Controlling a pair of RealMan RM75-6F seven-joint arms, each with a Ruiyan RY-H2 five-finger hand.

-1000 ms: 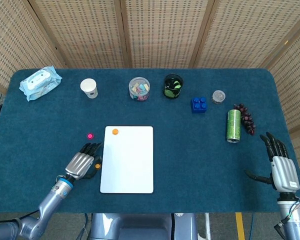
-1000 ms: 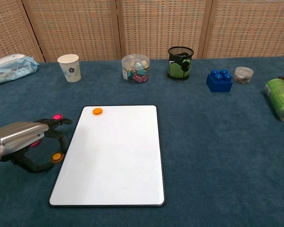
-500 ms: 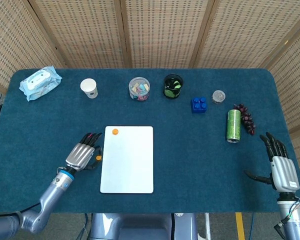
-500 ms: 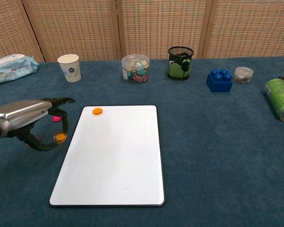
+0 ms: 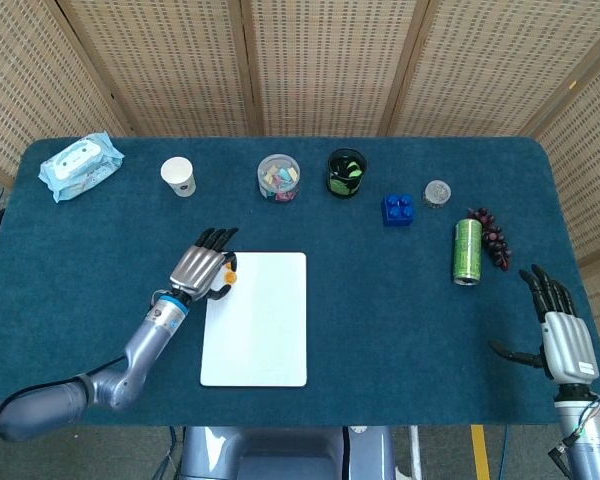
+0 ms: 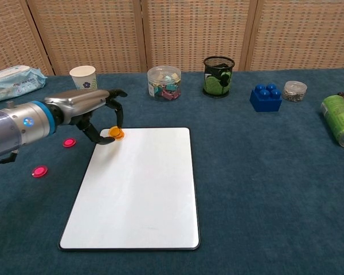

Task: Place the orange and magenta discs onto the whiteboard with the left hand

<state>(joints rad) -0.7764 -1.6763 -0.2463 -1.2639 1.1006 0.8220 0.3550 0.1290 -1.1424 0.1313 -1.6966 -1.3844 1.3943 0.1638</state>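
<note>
My left hand (image 6: 90,109) (image 5: 202,268) hovers at the top-left corner of the whiteboard (image 6: 143,189) (image 5: 255,320). Between its thumb and a finger it pinches an orange disc (image 6: 116,133) (image 5: 230,273), a little above the board's surface. I can just make out a second orange disc on the board, partly hidden by this one. Two magenta discs lie on the cloth left of the board, one nearer the hand (image 6: 69,142) and one further down (image 6: 40,171). My right hand (image 5: 560,335) hovers with fingers spread at the table's right edge, holding nothing.
Along the back stand a wipes pack (image 6: 14,83), a paper cup (image 6: 84,81), a clear tub of clips (image 6: 164,82), a mesh pen cup (image 6: 218,75), a blue brick (image 6: 265,97) and a small jar (image 6: 294,90). A green can (image 6: 339,120) lies at the right.
My left hand has carried an orange disc from beside the board's left edge up and right to its top-left corner. Two magenta discs now lie uncovered. The right hand has stayed still.
</note>
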